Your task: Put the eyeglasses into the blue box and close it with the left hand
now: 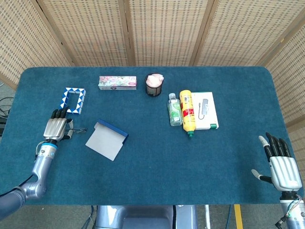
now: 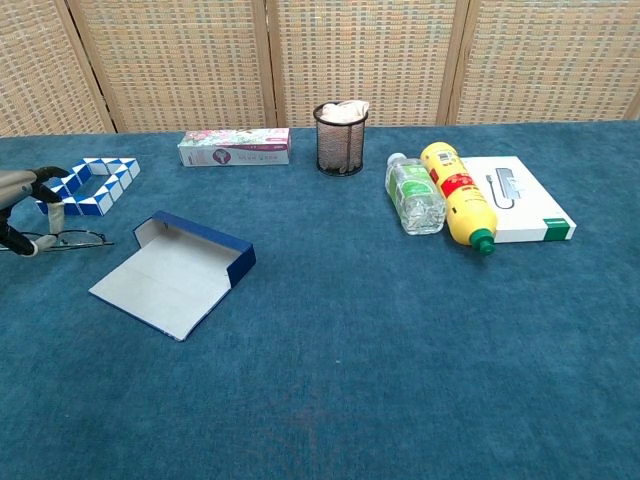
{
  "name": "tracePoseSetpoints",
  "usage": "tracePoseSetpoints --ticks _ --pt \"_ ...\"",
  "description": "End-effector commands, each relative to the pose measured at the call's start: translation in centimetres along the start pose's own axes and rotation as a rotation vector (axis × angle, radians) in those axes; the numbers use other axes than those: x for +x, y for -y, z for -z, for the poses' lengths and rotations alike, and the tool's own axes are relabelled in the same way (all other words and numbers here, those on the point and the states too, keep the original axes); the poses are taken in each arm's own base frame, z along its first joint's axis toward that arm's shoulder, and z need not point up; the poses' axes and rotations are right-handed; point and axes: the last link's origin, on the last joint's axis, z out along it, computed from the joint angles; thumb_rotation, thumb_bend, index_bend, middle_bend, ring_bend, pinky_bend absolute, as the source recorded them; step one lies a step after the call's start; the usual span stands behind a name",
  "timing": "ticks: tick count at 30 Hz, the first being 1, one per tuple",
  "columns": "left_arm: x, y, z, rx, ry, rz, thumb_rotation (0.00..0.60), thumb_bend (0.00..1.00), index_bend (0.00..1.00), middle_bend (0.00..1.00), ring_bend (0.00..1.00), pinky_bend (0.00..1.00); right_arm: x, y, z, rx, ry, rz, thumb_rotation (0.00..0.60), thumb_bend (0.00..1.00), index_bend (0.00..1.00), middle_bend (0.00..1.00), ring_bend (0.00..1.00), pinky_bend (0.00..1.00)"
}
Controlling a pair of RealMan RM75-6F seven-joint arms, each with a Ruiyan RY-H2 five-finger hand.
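The eyeglasses (image 2: 62, 239) lie at the far left of the table and show nearly edge-on in the chest view. Only a thin part of the eyeglasses (image 1: 77, 130) shows in the head view, beside my left hand (image 1: 56, 127). That left hand (image 2: 17, 208) pinches the frames near their middle, fingers curled over them. The blue box (image 1: 107, 139) lies open just right of the glasses, its pale lid flat on the cloth; the chest view shows this box (image 2: 176, 270) too. My right hand (image 1: 281, 165) stays at the near right table edge, fingers spread, holding nothing.
A blue-and-white snake puzzle (image 1: 73, 99) lies just beyond the left hand. Farther back are a floral carton (image 1: 117, 82) and a black mesh cup (image 1: 154, 85). A clear bottle (image 1: 175, 109), a yellow bottle (image 1: 187, 111) and a white box (image 1: 206, 110) lie right of centre.
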Motion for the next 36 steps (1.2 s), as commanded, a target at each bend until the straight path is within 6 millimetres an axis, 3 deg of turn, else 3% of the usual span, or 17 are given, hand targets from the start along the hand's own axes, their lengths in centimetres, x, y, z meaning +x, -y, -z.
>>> tracePoseSetpoints --ticks 1,13,17,24,36 --pt "0.5 0.1 0.6 -0.019 -0.017 -0.002 0.600 0.48 0.59 0.00 0.00 0.00 0.0 0.0 0.0 0.000 0.000 -0.001 0.600 0.05 0.00 0.00 0.00 0.00" --pt "2.8 -4.2 4.7 -0.256 -0.135 -0.004 0.600 0.48 0.60 0.00 0.00 0.00 0.0 0.0 0.0 0.001 -0.001 -0.009 0.600 0.05 0.00 0.00 0.00 0.00" --pt "3.1 -6.9 5.6 -0.350 -0.160 -0.021 0.600 0.48 0.61 0.00 0.00 0.00 0.0 0.0 0.0 0.000 -0.001 -0.013 0.600 0.05 0.00 0.00 0.00 0.00" --pt "2.3 -9.6 4.7 -0.417 -0.151 -0.052 0.600 0.47 0.63 0.00 0.00 0.00 0.1 -0.1 0.0 0.001 0.001 -0.018 0.600 0.05 0.00 0.00 0.00 0.00" --pt "0.4 -9.9 2.7 -0.416 -0.107 -0.041 0.600 0.47 0.63 0.00 0.00 0.00 0.0 -0.1 0.0 0.002 0.007 -0.020 0.600 0.05 0.00 0.00 0.00 0.00"
